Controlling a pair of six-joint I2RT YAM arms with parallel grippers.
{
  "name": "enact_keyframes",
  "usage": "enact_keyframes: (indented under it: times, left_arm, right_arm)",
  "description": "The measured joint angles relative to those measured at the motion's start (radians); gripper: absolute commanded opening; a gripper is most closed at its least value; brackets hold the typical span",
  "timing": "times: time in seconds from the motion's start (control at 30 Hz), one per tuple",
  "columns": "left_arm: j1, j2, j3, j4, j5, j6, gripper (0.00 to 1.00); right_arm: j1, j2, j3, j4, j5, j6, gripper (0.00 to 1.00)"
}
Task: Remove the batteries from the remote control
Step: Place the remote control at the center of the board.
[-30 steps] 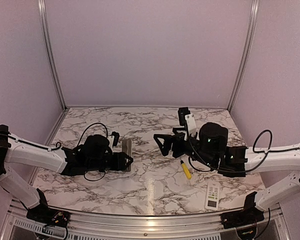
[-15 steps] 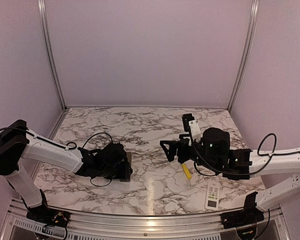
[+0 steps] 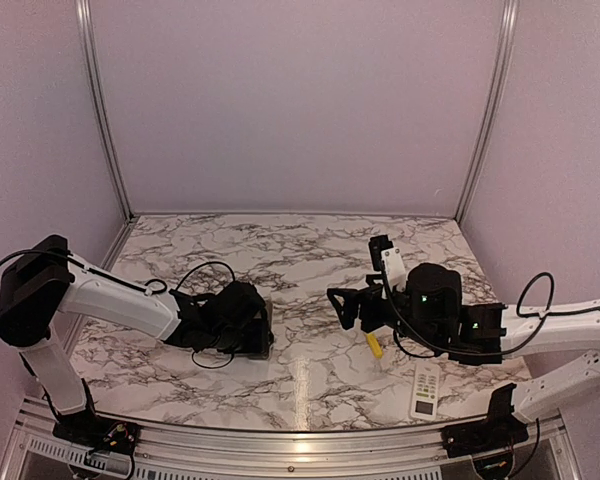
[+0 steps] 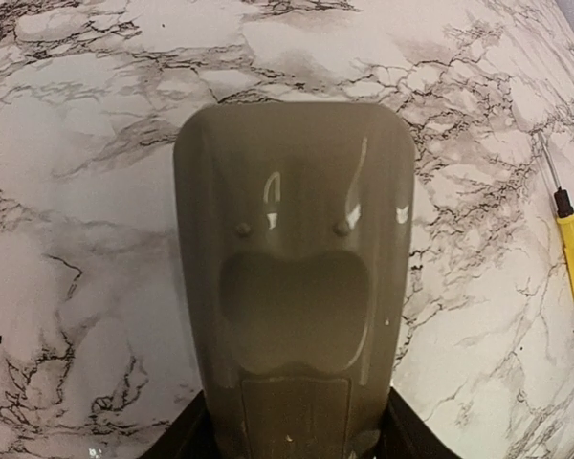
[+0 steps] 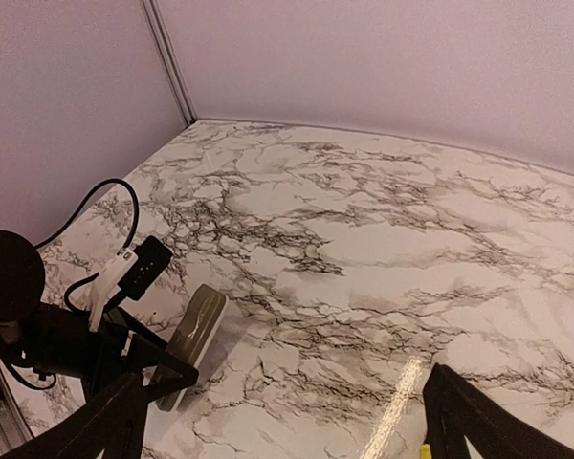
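The batteries do not show in any view; whether they sit inside a remote cannot be told. The grey remote [image 4: 295, 287] lies back-up in the left claw [image 3: 258, 335], whose fingers [image 4: 196, 435] press on its two long sides at the end nearest the wrist camera. Its back has a shallow scooped hollow showing only bare plastic, with a rectangular panel below it between the fingers. Seen from the right wrist, the grey remote [image 5: 199, 325] is tilted low over the desk [image 3: 280, 250]; whether it touches the marble cannot be told. It is just left of the desk's centre, well back from the near edge, with open marble stretching behind it to the back wall and across the middle. The right claw [image 3: 340, 305] hovers over the centre-right with its fingers [image 5: 115, 421] spread wide, gripping nothing. The screwdriver [image 3: 373, 344] lies flat just below that claw, well apart from the grey remote. The white remote [image 3: 425, 391] lies face-up close to the near edge at the right front, by the right arm.
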Motion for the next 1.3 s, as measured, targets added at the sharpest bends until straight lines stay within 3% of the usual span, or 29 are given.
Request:
enact_keyframes:
  times: [0.23,0.47,0.67,1.3]
  left_arm:
    - [-0.001,0.003,0.001,0.003,0.0,0.013,0.49]
    - [-0.001,0.012,-0.001,0.002,0.002,0.023,0.69]
    - [-0.001,0.018,-0.005,0.016,-0.003,0.032,0.78]
    - [-0.002,0.006,-0.031,0.083,0.077,0.04,0.79]
  right_arm:
    - [0.0,0.019,0.0,0.001,0.023,-0.018,0.99]
    - [0.0,0.024,0.0,0.002,0.026,-0.019,0.99]
    - [0.0,0.024,0.0,0.001,0.026,-0.018,0.99]
    - [0.0,0.023,-0.004,-0.008,0.021,-0.016,0.99]
